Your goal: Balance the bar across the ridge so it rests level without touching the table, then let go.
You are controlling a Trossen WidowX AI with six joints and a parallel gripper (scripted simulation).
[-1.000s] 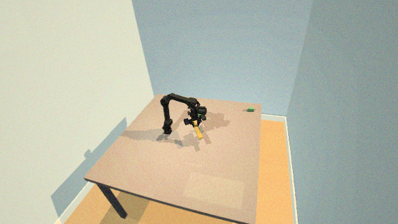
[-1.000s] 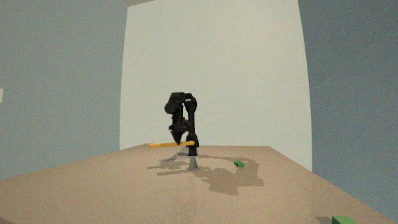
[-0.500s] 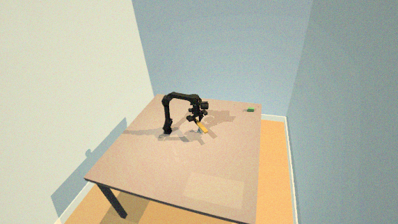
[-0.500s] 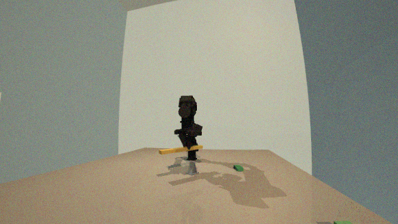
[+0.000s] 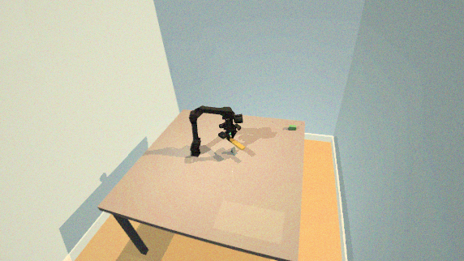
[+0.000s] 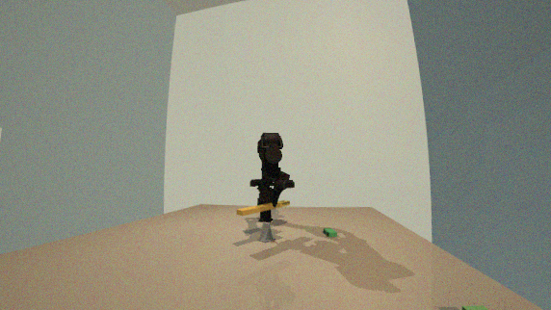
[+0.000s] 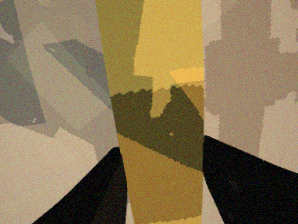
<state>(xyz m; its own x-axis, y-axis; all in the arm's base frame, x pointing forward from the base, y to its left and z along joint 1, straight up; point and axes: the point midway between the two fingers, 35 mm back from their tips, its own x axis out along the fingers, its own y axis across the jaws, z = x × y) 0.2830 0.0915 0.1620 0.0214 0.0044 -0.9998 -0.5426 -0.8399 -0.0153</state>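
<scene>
Between the two black fingertips of the gripper (image 5: 230, 138) (image 6: 270, 206) (image 7: 162, 167), a long yellow bar (image 5: 237, 143) (image 6: 250, 210) (image 7: 167, 195) is clasped, one finger against each long side. In the wrist view the bar runs from twelve o'clock down to six, a finger (image 7: 90, 192) reaching in from eight o'clock and another (image 7: 245, 185) from four. Dark shadow lies across its upper face.

Seen from above, the bar points from the gripper toward four o'clock. Seen from the exterior, it is raised above the bench (image 5: 191, 182) (image 6: 159, 265), its near end toward nine o'clock and looking slightly lower in the picture than the end toward three.

Just below the bar in the exterior view stands a small grey ridge (image 5: 234, 151) (image 6: 267, 233), wide at the foot and narrow at the top. Whether the two touch cannot be told.

Above the gripper, the black arm (image 5: 215, 110) (image 6: 271, 148) bends over and, from above, comes down to its base at about eight o'clock. A small green block (image 6: 329, 232) lies on the bench at about four o'clock from the bar in the exterior view, and another green block (image 6: 474, 308) is cut off by the picture's edge, farther out at four o'clock.
</scene>
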